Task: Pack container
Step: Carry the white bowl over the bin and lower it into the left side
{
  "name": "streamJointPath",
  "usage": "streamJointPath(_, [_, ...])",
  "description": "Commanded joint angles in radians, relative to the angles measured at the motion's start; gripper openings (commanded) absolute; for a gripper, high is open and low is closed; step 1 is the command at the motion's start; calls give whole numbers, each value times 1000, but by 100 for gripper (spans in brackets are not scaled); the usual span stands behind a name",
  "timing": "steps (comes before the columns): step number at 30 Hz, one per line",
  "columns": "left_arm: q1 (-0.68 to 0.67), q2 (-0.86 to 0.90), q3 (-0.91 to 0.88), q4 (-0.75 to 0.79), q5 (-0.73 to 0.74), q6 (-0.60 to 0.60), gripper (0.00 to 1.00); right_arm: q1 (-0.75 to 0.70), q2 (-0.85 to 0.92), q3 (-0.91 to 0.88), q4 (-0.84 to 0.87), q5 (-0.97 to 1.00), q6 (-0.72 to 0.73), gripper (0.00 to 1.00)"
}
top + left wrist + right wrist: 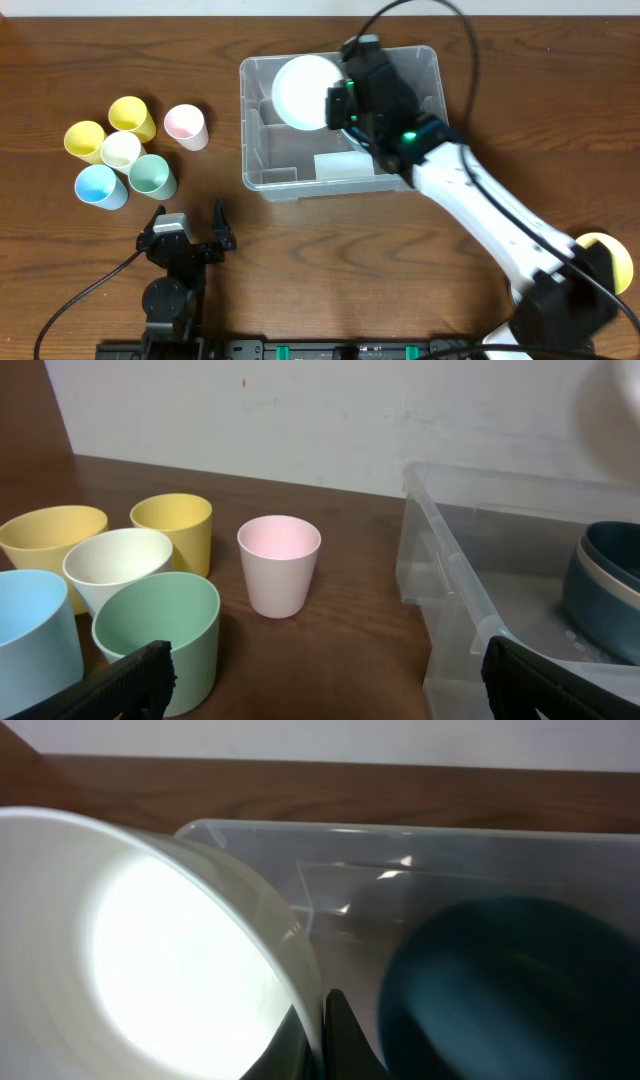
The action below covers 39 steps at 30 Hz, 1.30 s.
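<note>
The clear plastic container (262, 150) stands at the table's back middle. My right gripper (345, 100) is shut on the rim of a white bowl (305, 92) and holds it over the container's left half. In the right wrist view the white bowl (150, 960) fills the left, with its rim pinched between my fingers (322, 1030), and a dark blue bowl (510, 990) lies inside the container (420, 850). My left gripper (190, 235) is open and empty near the table's front, left of the container (450, 570). The dark blue bowl also shows in the left wrist view (600, 590).
Several cups stand at the left: two yellow (130, 115), a cream one (121, 149), a green one (152, 175), a light blue one (100, 186) and a pink one (186, 126). A yellow object (610, 255) sits at the right edge.
</note>
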Motion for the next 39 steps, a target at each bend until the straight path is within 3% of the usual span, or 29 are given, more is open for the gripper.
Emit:
streamJointPath(1, [3,0,-29,-23,-1,3,98,20,72,16,58,41,-1,1])
streamJointPath(20, [3,0,-29,-23,-1,3,98,19,272,16,166,63,5,1])
streamJointPath(39, [3,0,-29,-23,-1,3,98,15,306,16,274,83,5,1])
